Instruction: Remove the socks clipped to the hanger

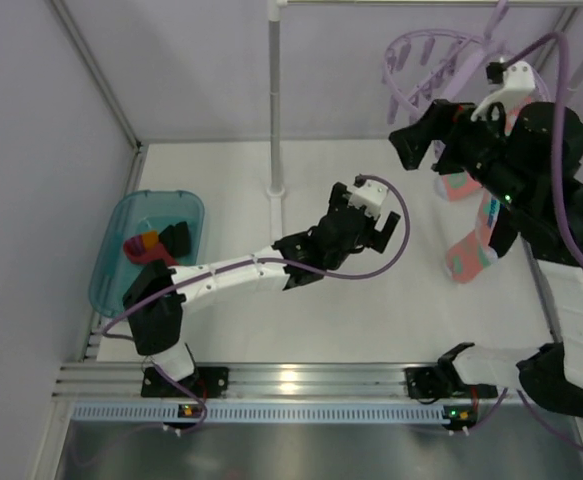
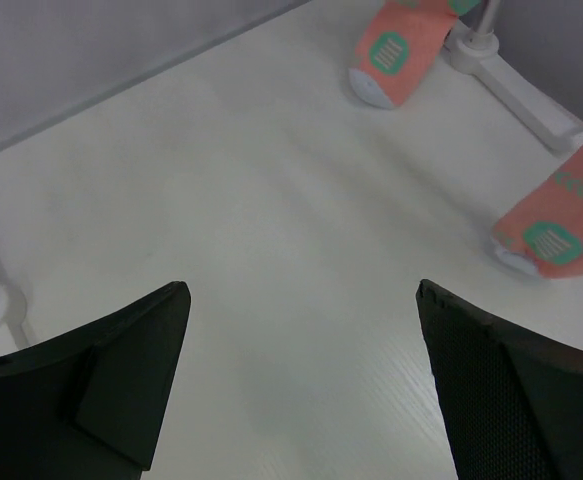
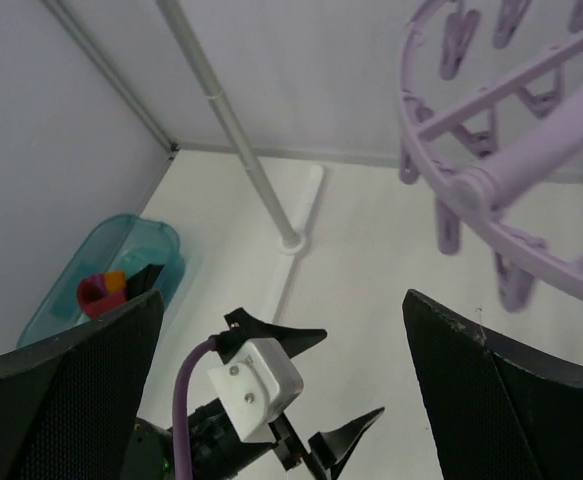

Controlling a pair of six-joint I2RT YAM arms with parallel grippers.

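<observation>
The left arm (image 1: 231, 275) and right arm (image 1: 571, 300) are white shells with black joints, each trailing a lilac cable (image 3: 179, 420). The left claw (image 2: 301, 385) and right claw (image 3: 281, 380) have broad black fingers (image 2: 511, 400), finely dimpled. A white block (image 3: 254, 388) shows two screws.

Left hand (image 2: 301, 290), right hand (image 3: 283, 298) spread wide.

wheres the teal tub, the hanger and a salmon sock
teal tub (image 1: 111, 265): top external view, left wall
hanger (image 3: 541, 150): right wrist view, cross bar
salmon sock (image 2: 411, 40): left wrist view, foot fabric beside the green patch
</observation>
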